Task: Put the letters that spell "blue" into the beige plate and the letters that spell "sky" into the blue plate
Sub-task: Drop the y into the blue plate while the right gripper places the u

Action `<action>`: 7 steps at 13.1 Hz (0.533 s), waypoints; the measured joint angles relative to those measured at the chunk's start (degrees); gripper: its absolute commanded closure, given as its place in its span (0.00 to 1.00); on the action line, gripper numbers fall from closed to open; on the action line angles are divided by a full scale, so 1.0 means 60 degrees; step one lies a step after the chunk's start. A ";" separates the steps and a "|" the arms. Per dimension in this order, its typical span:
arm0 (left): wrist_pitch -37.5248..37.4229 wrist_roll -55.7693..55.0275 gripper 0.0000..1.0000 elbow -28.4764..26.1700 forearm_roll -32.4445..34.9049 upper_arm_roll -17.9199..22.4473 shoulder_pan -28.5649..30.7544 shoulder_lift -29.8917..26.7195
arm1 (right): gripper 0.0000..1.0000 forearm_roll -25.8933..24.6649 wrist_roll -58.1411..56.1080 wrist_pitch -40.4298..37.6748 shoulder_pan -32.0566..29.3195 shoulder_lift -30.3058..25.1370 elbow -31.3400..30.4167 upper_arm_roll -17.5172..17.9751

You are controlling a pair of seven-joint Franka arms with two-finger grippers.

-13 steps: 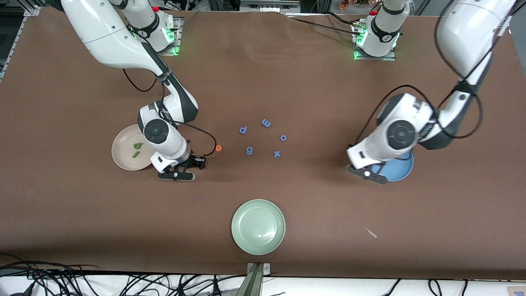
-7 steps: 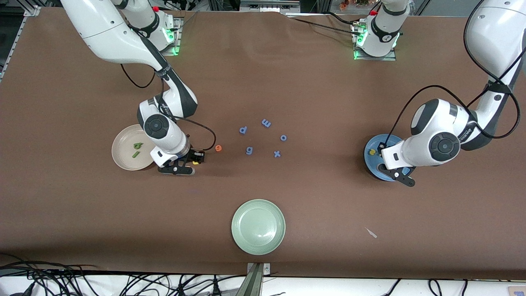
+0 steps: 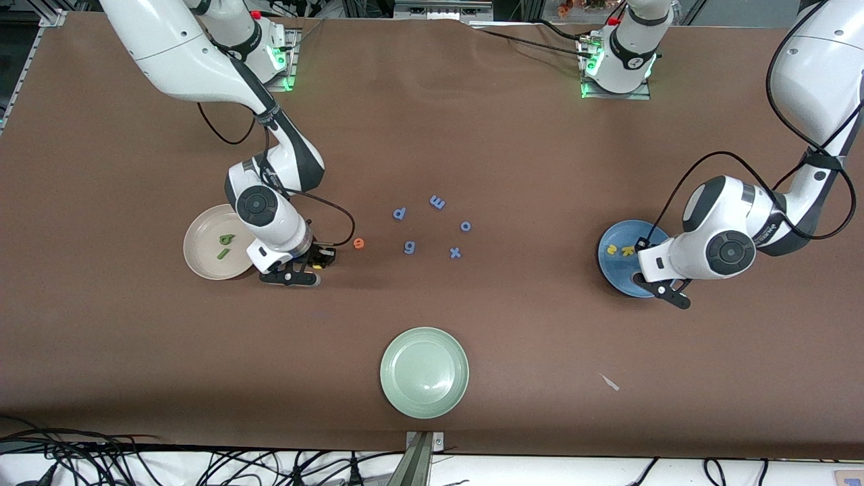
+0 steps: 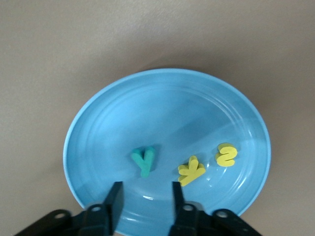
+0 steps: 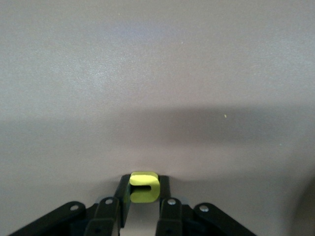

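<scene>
Right wrist view: right gripper (image 5: 144, 196) pinches what looks like the yellow u (image 5: 143, 187); left gripper (image 4: 145, 201) empty, parted over blue plate (image 4: 98, 118).

A brown mat (image 3: 513, 135) covers the whole table, lightly wrinkled toward the edge where the bases stand, and lit evenly from above with soft shadows. Along the edge nearest the front camera runs a white strip with a tangle of black cables (image 3: 61, 452) and a metal bracket (image 3: 422, 452) at its middle. A small pale scrap (image 3: 611, 383) lies on the mat, near that same edge.
</scene>
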 measured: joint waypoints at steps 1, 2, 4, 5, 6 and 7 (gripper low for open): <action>0.0001 0.0014 0.00 0.0069 0.0000 -0.0074 -0.0013 -0.0002 | 0.87 -0.0005 -0.0044 -0.0003 0.0001 -0.0006 -0.0001 0.0000; 0.0000 0.0014 0.00 0.0185 0.0000 -0.0169 -0.0019 -0.0016 | 0.87 -0.0016 -0.0181 -0.0010 -0.0003 -0.0021 -0.0003 -0.0002; -0.0244 -0.0003 0.00 0.0554 -0.0052 -0.0613 -0.0017 -0.0126 | 0.87 -0.0037 -0.0787 -0.0630 -0.0119 -0.0308 0.0006 -0.0066; -0.0661 -0.0022 0.00 0.0851 -0.0189 -0.0917 -0.0025 -0.0202 | 0.87 -0.0043 -0.1374 -0.1228 -0.0337 -0.0642 0.0008 -0.0097; -0.1237 -0.0023 0.00 0.1238 -0.0370 -0.1184 -0.0055 -0.0272 | 0.85 -0.0043 -0.2122 -0.1752 -0.0669 -0.1055 -0.0055 -0.0113; -0.1872 -0.0023 0.00 0.1646 -0.0526 -0.1413 -0.0107 -0.0335 | 0.84 -0.0043 -0.2928 -0.2042 -0.1090 -0.1528 -0.0287 -0.0121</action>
